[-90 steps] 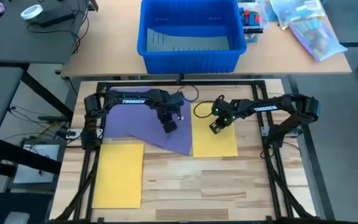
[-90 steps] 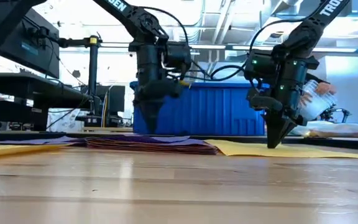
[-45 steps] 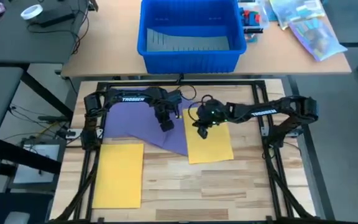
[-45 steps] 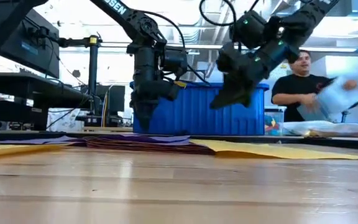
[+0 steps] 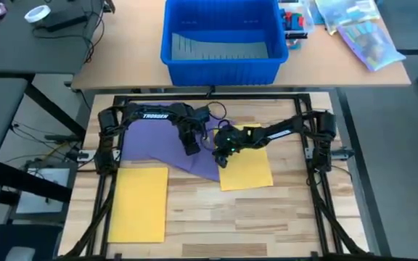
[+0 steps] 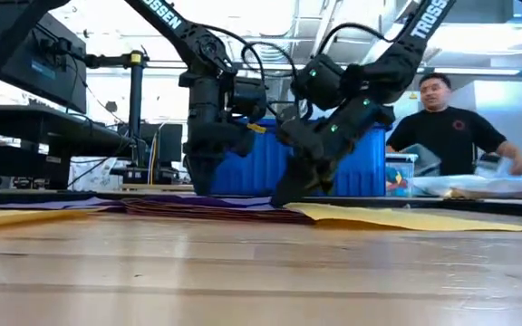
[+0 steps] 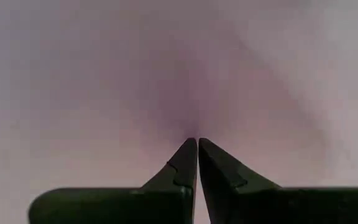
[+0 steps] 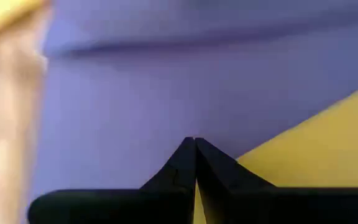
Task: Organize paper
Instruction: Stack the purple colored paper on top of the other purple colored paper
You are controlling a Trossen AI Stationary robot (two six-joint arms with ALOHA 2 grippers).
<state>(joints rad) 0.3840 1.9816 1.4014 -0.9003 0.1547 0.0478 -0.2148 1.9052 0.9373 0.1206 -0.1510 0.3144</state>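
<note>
Right tool shifted leftward from yellow sheet at frame centre to its border with purple paper, fingers closed, empty; left tool closed, pressing purple stack centre-left on bench; sheet dragged closer, alignment apparently progressing.

Right gripper jaws pressed together, tips on purple paper, yellow paper beside

A purple sheet lies flat and skewed at the table's middle, nearer the far edge. A yellow sheet lies just right of it, touching its corner. Another yellow sheet lies flat near the front-left corner.
</note>
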